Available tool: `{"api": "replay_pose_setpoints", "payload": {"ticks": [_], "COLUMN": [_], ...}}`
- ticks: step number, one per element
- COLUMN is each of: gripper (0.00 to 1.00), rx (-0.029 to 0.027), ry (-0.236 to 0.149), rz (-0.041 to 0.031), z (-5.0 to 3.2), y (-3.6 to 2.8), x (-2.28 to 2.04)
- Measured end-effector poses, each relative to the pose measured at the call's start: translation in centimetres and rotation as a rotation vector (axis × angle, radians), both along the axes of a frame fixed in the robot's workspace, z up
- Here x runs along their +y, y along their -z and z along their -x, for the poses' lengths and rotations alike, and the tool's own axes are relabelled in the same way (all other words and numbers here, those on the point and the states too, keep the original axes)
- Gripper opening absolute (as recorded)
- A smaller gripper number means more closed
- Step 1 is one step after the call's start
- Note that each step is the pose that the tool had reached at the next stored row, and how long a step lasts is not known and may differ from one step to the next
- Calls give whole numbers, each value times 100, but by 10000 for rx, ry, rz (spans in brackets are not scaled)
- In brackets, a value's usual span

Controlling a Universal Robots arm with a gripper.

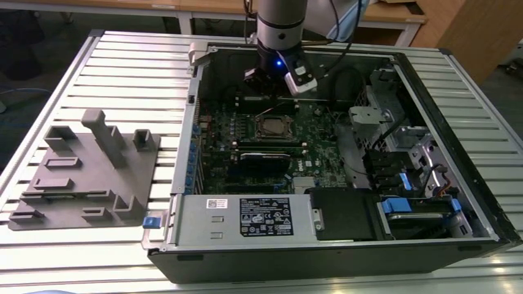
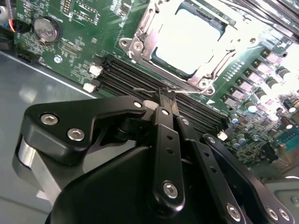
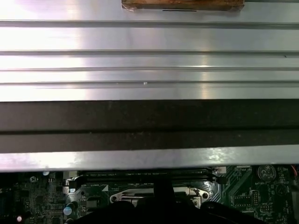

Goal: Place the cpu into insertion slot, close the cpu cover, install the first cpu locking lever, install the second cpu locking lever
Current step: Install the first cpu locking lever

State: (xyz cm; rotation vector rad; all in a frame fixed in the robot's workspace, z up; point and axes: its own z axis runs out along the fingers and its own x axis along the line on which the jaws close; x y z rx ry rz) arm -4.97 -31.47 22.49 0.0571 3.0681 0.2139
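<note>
Grey block point(image 1: 86, 168): sits on the slatted table point(image 1: 122, 55) at the exterior view's left, close beside the computer case; it has upright posts and shallow pockets.
Computer case point(image 1: 457, 122): lies open on the table, taking up the middle and the exterior view's right.
Circuit board point(image 1: 229, 131): green, flat on the floor of the case.
Power box point(image 1: 245, 217): silver, with a label on top, along the near wall of the case.
Slot point(image 1: 274, 127): square socket with a silvery rim, near the middle of the circuit board.
Chip point(image 2: 187, 37): lies flat inside the slot, its metal top glaring bright in the second wrist view.
Cover point(image 2: 202, 74): silver frame lying down flat around the chip.
Memory sockets point(image 2: 121, 74): long black rows just beside the slot, between it and the gripper.
Gripper point(image 2: 166, 95): hangs over the board just beyond the slot, with its two black fingers pressed together. The tips touch or nearly touch a thin wire rod point(image 2: 145, 88) at the edge of the cover, and whether they pinch it cannot be told.
Drive bays point(image 1: 408, 205): at the exterior view's right, with blue tabs.
</note>
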Motion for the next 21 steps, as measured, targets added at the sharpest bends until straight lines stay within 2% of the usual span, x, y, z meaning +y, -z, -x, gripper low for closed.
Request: {"api": "replay_pose_setpoints", "payload": {"ticks": [8,15,18,21], "gripper": [11,11,11,11], "rx": [1,-1,1,0], "ry": [2,6,165,517], "rz": [12,13,18,16], "z": [-46,-69,-87,-91], "y": [34,49,54,65], "x": [4,24,24,24]}}
